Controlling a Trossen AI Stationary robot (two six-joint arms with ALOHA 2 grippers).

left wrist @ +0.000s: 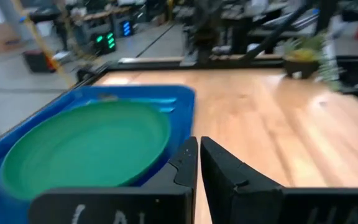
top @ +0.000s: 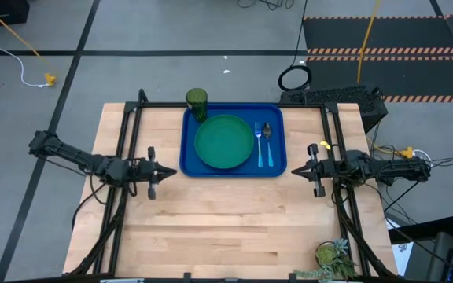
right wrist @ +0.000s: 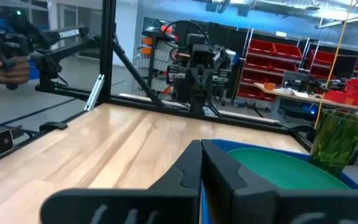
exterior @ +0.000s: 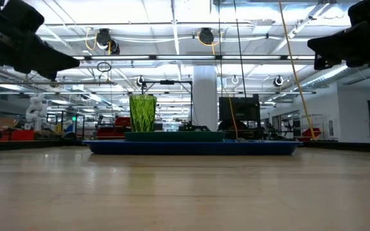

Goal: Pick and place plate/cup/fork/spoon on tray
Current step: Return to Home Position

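Note:
The blue tray (top: 278, 167) lies at the table's far middle. On it rest the green plate (top: 223, 142), the fork (top: 259, 144) and the spoon (top: 267, 145), side by side right of the plate. The dark green cup (top: 197, 103) stands upright at the tray's far left corner and shows in the low view (exterior: 142, 113). My left gripper (top: 171, 170) is shut and empty, just left of the tray's near left corner. My right gripper (top: 296, 170) is shut and empty, just right of the tray's near right corner.
A potted green plant (top: 335, 258) stands at the table's near right edge. Black frame rails (top: 128, 141) run along the table's left and right sides. Bare wood stretches between the tray and the near edge. A person's hand (right wrist: 8, 70) shows beyond the table.

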